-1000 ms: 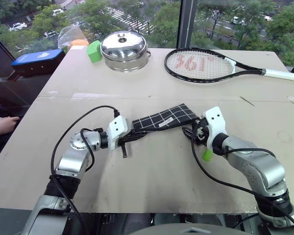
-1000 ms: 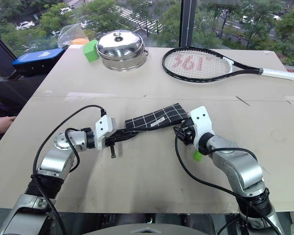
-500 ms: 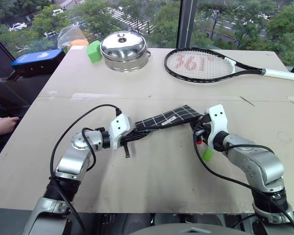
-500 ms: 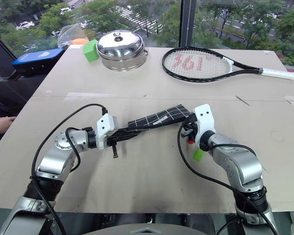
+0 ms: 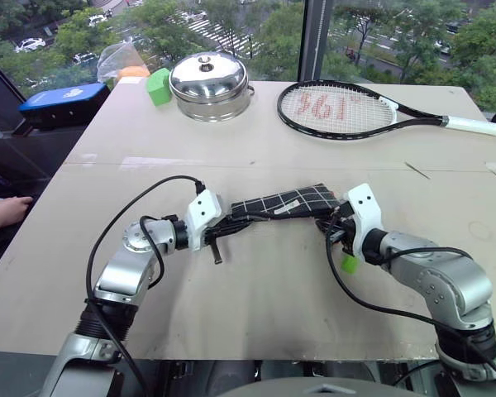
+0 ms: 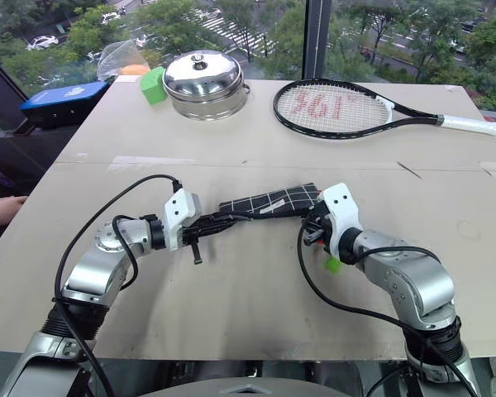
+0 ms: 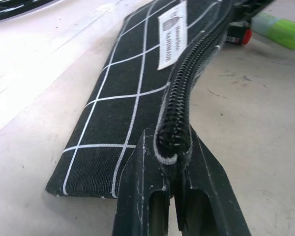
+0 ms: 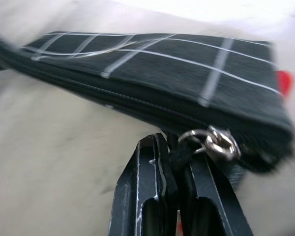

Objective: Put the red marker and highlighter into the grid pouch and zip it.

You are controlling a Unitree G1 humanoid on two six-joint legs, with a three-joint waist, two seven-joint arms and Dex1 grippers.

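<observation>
From the head views, the grid pouch [image 5: 285, 203] is stretched between the two arms at the middle of the tabletop [image 5: 256, 289], with the left gripper [image 5: 225, 229] clenched on its left end and the right gripper [image 5: 335, 225] clenched at its right end. The highlighter [image 5: 348, 264] lies on the tabletop just beside the right wrist, on its near side. At the far side sit a steel pot [image 5: 210, 85], a green block [image 5: 158, 86] to its left and a tennis racket [image 5: 347, 111] to its right. In the left wrist view, the left gripper's fingers [image 7: 152, 196] pinch the pouch's zipper end, with the red marker [image 7: 238, 36] and highlighter beyond the pouch's other end. In the right wrist view, the right gripper pinches the zipper pull [image 8: 211, 141], with a bit of red showing past the pouch's corner.
</observation>
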